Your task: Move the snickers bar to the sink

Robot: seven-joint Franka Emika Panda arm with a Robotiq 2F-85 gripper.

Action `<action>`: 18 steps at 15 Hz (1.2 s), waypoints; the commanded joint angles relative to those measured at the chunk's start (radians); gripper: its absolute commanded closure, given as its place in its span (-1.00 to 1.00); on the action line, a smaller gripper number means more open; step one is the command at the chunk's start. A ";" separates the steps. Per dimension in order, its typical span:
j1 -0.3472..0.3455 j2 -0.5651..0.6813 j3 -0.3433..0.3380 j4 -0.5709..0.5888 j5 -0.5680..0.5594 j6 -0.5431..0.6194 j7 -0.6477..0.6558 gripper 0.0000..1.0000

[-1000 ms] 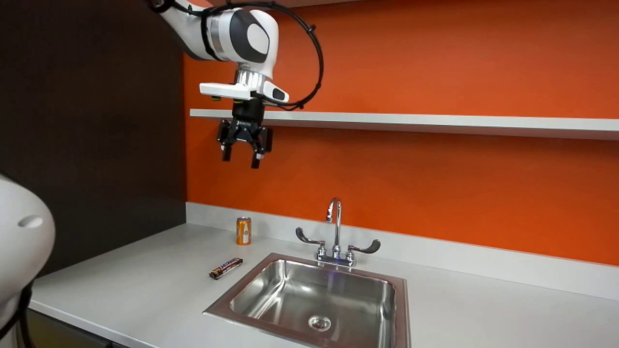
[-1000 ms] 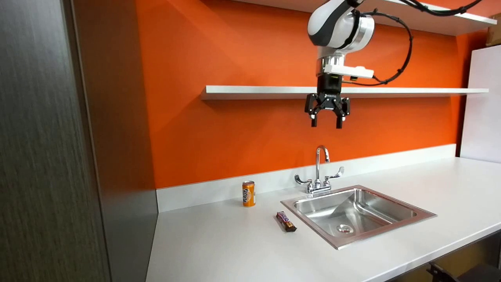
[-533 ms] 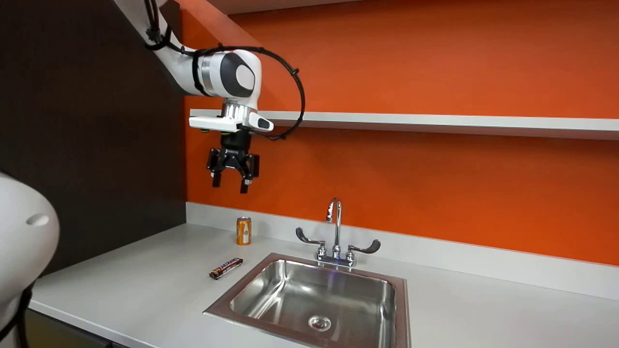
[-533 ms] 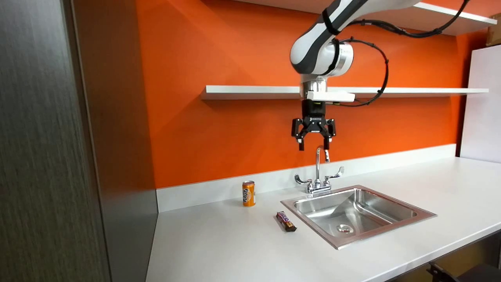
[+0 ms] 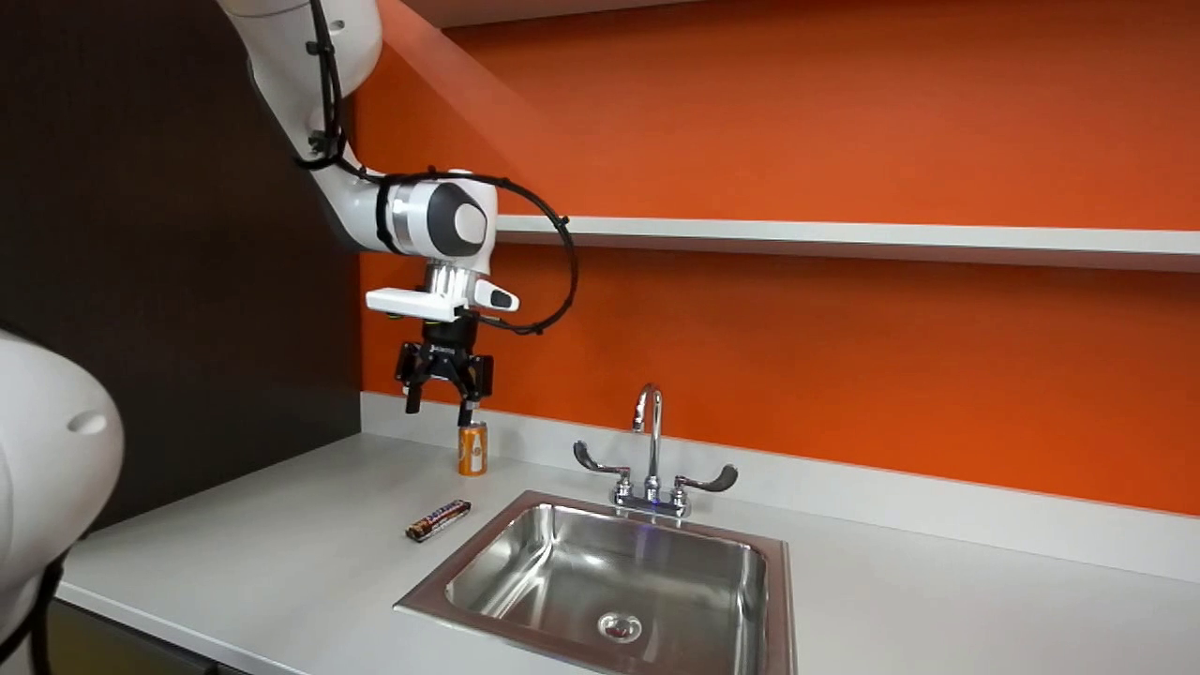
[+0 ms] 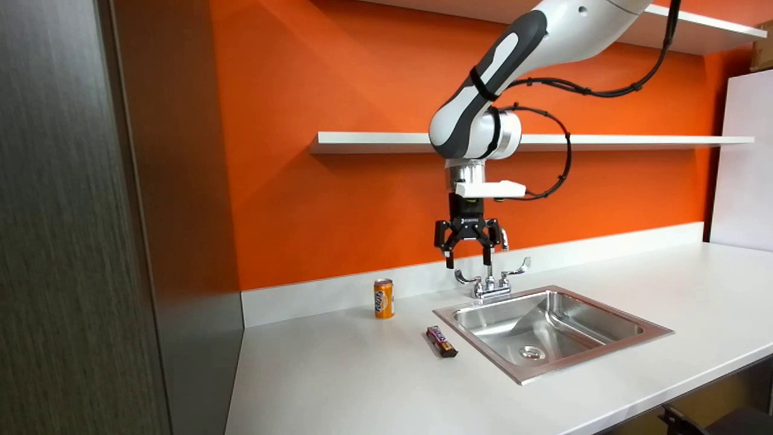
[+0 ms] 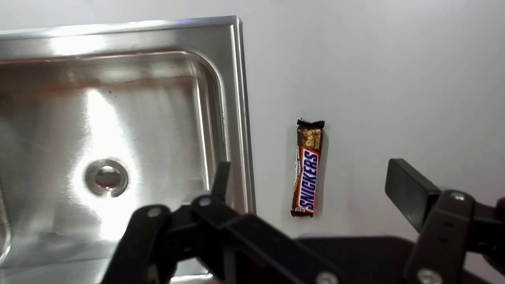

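Observation:
The snickers bar lies flat on the counter beside the sink, apart from its rim, in both exterior views. In the wrist view the bar lies lengthwise, label up, to the right of the sink's rim. My gripper points down, open and empty, well above the counter; it also shows in an exterior view. In the wrist view the bar appears between the two spread fingers, below them and not touched. The basin shows only its drain inside.
An orange can stands near the backsplash behind the bar. The chrome faucet with two handles rises at the sink's back edge. A white shelf runs along the orange wall. A dark panel bounds the counter at one end.
My gripper has come down steadily from shelf height, shifting left in both exterior views. It stays open. The bar, can and sink have not moved.

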 commanded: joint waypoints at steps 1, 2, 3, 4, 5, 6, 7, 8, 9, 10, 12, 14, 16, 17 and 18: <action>0.009 0.056 0.015 0.019 -0.006 0.046 0.028 -1.00; 0.012 0.070 0.017 0.020 -0.002 0.050 0.026 -1.00; 0.015 0.082 0.018 0.019 0.000 0.060 0.027 -1.00; 0.017 0.094 0.020 0.018 0.003 0.073 0.029 -1.00; 0.019 0.106 0.021 0.020 0.007 0.082 0.026 -1.00; 0.022 0.124 0.022 0.026 0.007 0.100 0.026 -1.00; 0.024 0.134 0.022 0.028 0.006 0.113 0.027 -1.00; 0.025 0.152 0.023 0.034 0.010 0.131 0.023 -1.00; 0.026 0.169 0.024 0.039 0.011 0.150 0.022 -1.00; 0.027 0.184 0.025 0.043 0.012 0.166 0.022 -1.00; 0.027 0.213 0.026 0.051 0.013 0.193 0.022 -1.00; 0.032 0.242 0.026 0.059 0.001 0.207 0.031 -1.00; 0.038 0.268 0.026 0.064 -0.002 0.219 0.034 -1.00; 0.040 0.278 0.027 0.067 -0.001 0.221 0.034 -1.00; 0.044 0.290 0.028 0.070 -0.003 0.225 0.035 -1.00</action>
